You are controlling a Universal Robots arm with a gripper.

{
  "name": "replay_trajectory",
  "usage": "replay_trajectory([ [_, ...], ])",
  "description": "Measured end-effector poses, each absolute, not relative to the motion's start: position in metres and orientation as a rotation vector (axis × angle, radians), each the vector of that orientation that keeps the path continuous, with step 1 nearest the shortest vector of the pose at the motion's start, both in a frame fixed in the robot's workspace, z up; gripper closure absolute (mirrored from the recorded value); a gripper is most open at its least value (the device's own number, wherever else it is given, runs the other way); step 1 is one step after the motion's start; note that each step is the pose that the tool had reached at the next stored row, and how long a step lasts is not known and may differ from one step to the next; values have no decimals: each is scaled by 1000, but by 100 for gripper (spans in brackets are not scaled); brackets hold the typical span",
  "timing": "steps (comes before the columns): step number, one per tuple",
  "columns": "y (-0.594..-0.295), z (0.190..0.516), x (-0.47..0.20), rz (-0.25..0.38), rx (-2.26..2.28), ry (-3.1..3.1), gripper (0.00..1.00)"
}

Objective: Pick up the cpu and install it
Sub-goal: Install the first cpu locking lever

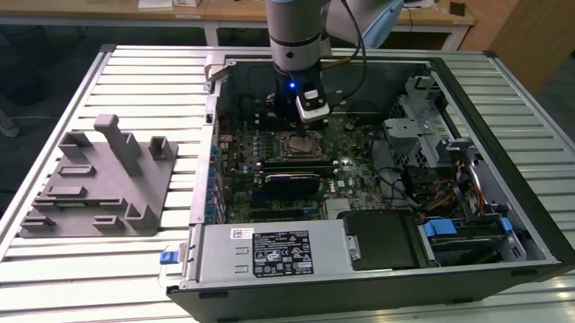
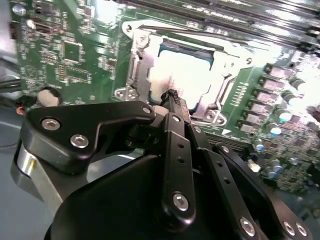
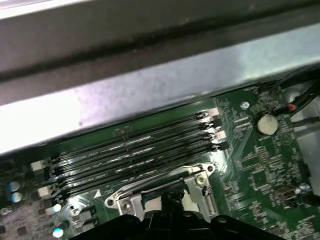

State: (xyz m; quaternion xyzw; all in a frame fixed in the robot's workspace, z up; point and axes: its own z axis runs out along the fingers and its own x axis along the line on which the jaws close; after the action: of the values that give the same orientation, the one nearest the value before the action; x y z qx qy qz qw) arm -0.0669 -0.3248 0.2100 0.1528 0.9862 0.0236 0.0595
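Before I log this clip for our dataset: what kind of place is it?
Probably a robotics lab or test bench: an opened computer case lies on a slatted metal table, beside a grey fixture, with wooden desks behind.

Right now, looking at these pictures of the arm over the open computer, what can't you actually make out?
- The shiny silver-white square cpu: second wrist view, glare washes it out and the black gripper covers its near edge, so full seating is unclear.
- Metal-edged socket frame: first wrist view, cut off by the picture edge and gripper.
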Motion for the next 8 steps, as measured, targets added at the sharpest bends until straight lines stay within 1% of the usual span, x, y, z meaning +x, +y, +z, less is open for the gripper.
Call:
replay_trajectory([
  [8,-325,212,-67,72,463,2986,89],
])
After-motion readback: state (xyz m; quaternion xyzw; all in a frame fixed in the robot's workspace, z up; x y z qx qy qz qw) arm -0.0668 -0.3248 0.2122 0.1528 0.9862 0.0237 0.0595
